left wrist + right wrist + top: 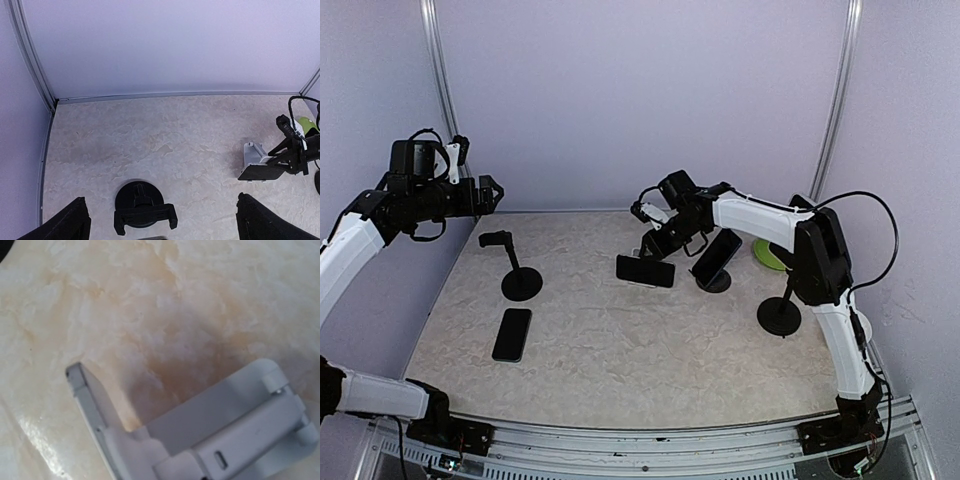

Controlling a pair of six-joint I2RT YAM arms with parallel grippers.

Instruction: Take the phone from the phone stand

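Near the centre of the top view, my right end effector (658, 243) sits just above the upper edge of a dark phone (645, 270), which stands on its long side at a white stand (254, 152) on the counter (620, 370). I cannot tell whether that end effector is clenched on the phone or released, because my right wrist camera shows only the stand's pale plastic, close up against the marbled surface. My left end effector (492, 192) is raised at the upper left of the frame, released and holding nothing. Its dark fingers (70, 222) sit wide apart in the lower corners of the left wrist view. Below it stands a black clamp stand (521, 283), with a second phone (512, 333) lying flat nearer the lower left. Right of centre, a third phone (719, 251) leans on a black round-based stand (712, 281).
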